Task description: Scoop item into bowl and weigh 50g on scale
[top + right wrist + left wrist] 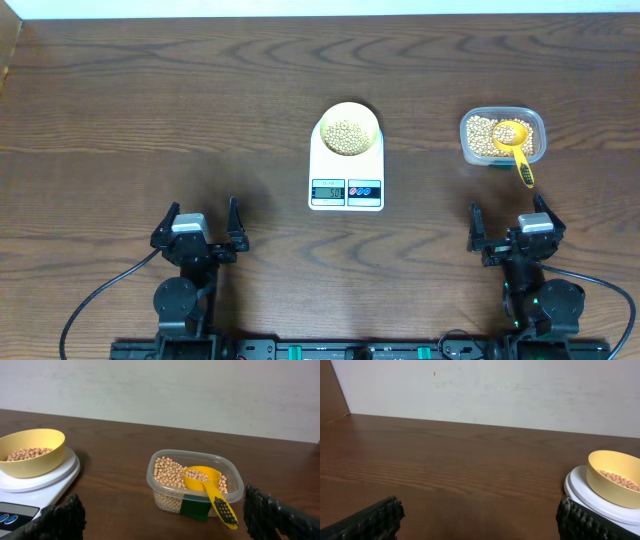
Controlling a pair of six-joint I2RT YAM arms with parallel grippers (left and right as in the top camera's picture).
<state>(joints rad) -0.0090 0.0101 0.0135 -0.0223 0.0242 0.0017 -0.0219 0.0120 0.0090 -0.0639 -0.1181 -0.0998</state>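
The pale yellow bowl [348, 128] stands on the round platform of the white scale [346, 190] at the table's middle; it holds tan beans [347, 136]. The bowl shows in the left wrist view [614, 478] and the right wrist view [31, 452], with the scale [580, 491] [45, 482] under it. More beans [167, 471] fill a clear tub [503, 137] [195, 489] at the right, with a bright yellow scoop [514, 143] [210, 487] resting in it. My left gripper [200, 228] [479, 520] is open and empty near the front left. My right gripper [512, 224] [165, 517] is open and empty, in front of the tub.
The tub has a green label [195, 507] on its near side. The scoop's handle sticks out over the tub's near rim toward my right gripper. A pale wall [520, 390] runs behind the table's far edge.
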